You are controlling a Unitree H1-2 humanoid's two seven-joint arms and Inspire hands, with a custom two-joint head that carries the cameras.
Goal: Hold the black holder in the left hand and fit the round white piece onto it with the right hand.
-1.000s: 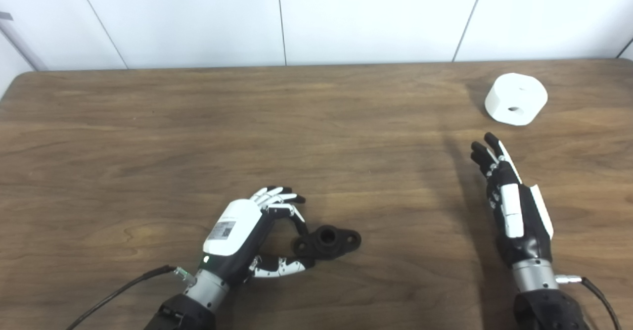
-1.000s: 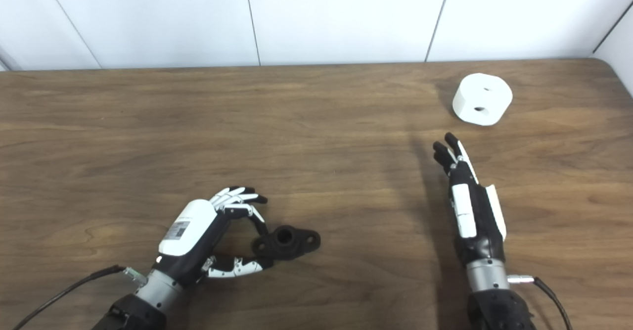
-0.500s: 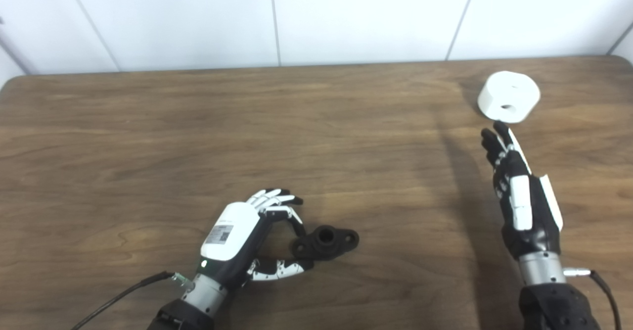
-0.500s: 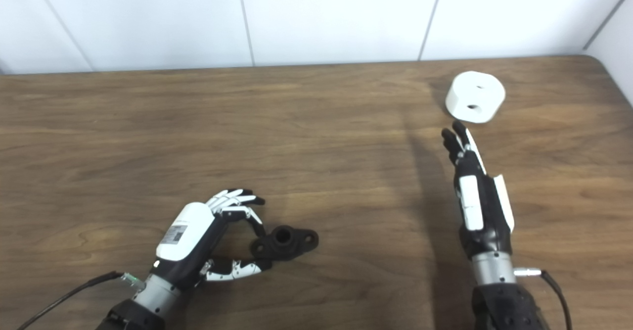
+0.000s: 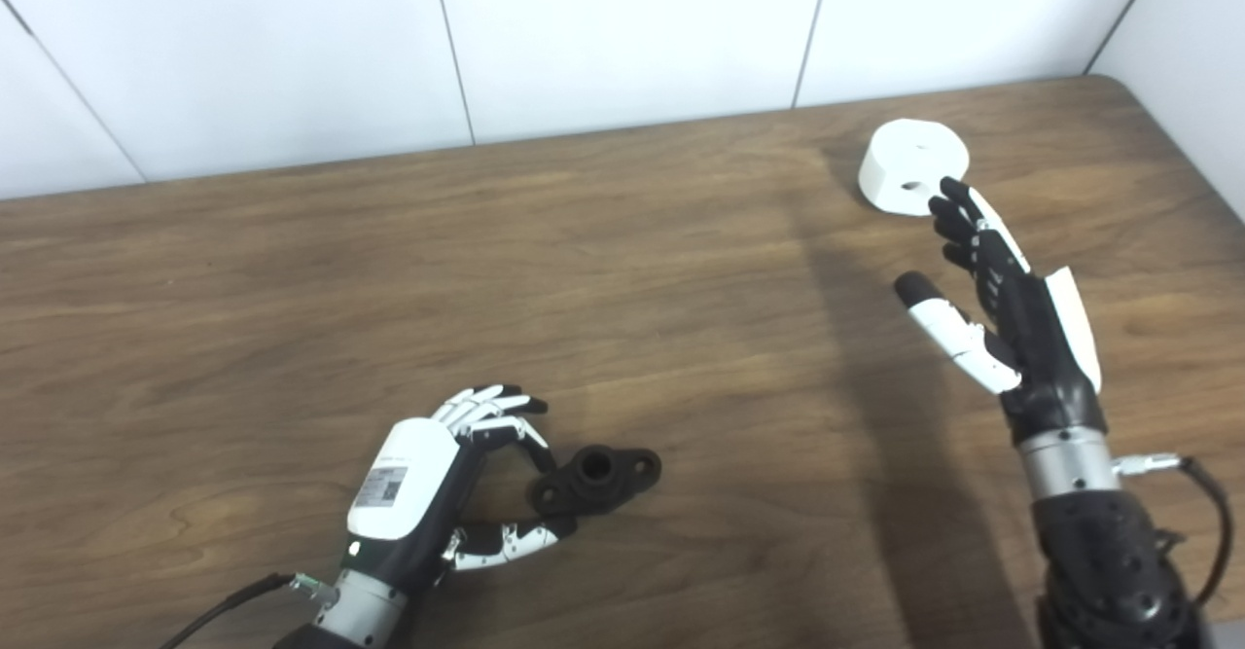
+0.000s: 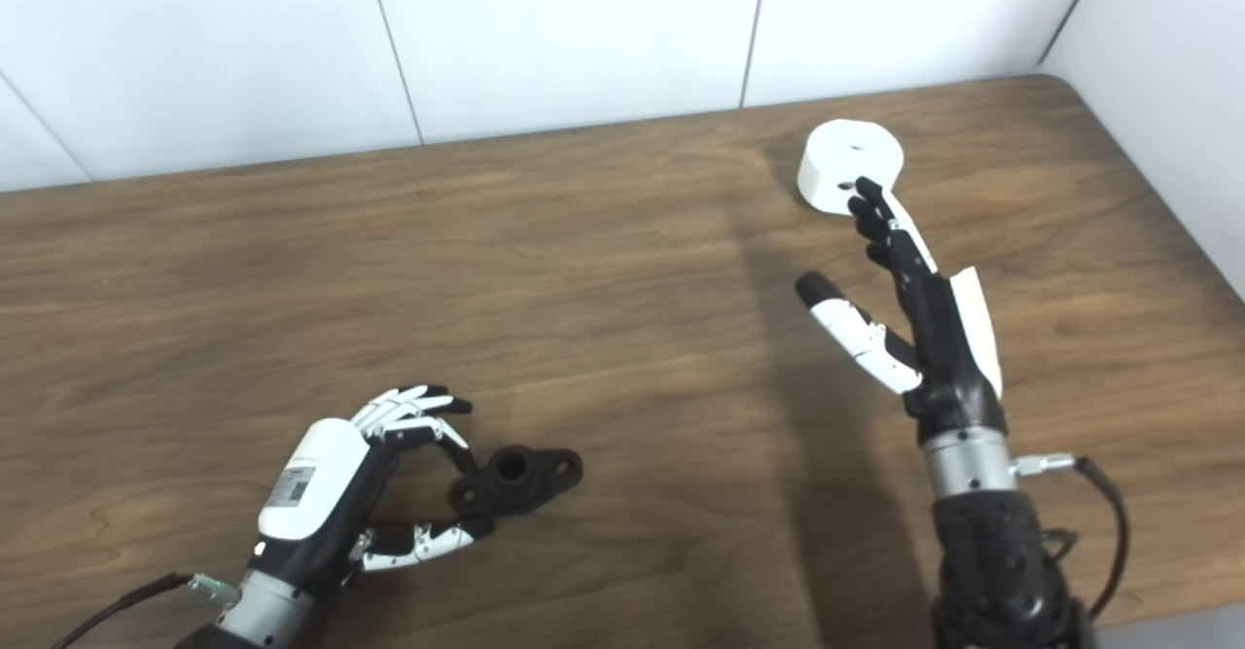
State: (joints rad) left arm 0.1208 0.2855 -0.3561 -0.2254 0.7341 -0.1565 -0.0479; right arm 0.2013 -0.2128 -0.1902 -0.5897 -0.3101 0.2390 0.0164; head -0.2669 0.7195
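Observation:
The black holder (image 5: 605, 475) lies on the wooden table (image 5: 584, 270) near the front, left of centre. My left hand (image 5: 428, 479) is beside it on its left, with fingers and thumb pinched on its left end. The round white piece (image 5: 905, 148), with small holes in it, stands at the far right of the table. My right hand (image 5: 1012, 308) is open just in front of it. Its fingers stretch towards the piece's near edge and its thumb is spread out to the left. It holds nothing.
White wall panels (image 5: 622, 36) stand behind the table's far edge. The table's right edge and rounded far-right corner (image 5: 1119, 85) lie close to the white piece. Cables trail from both wrists at the bottom of the picture.
The camera has turned to the right. My right hand has moved forward up to the white piece and spread its thumb. My left hand stays on the holder.

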